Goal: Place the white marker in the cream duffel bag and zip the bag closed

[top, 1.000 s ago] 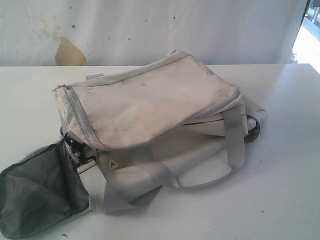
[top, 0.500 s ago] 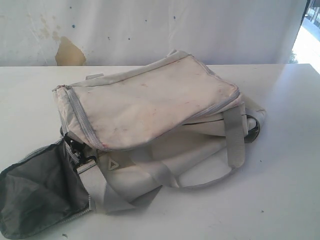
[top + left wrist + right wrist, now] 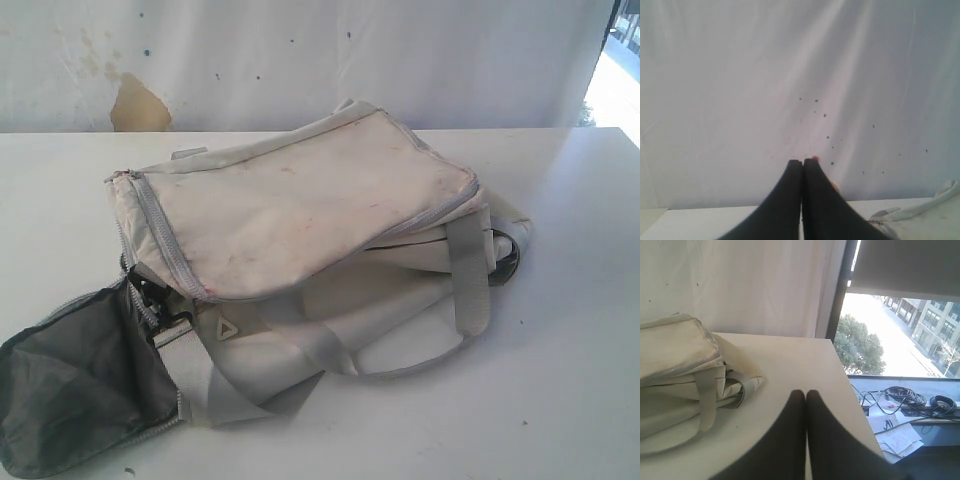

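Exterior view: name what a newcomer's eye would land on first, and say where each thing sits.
The grubby cream duffel bag dominates, lying across the middle of the white table. At the lower left of the view its end flap hangs open, showing dark grey lining. Behind it, a brown stain marks the white backdrop at upper left.

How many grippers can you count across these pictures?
2. The left gripper, shut, faces a white curtain; the right gripper, shut, is over the table near the bag. Neither shows in the exterior view.
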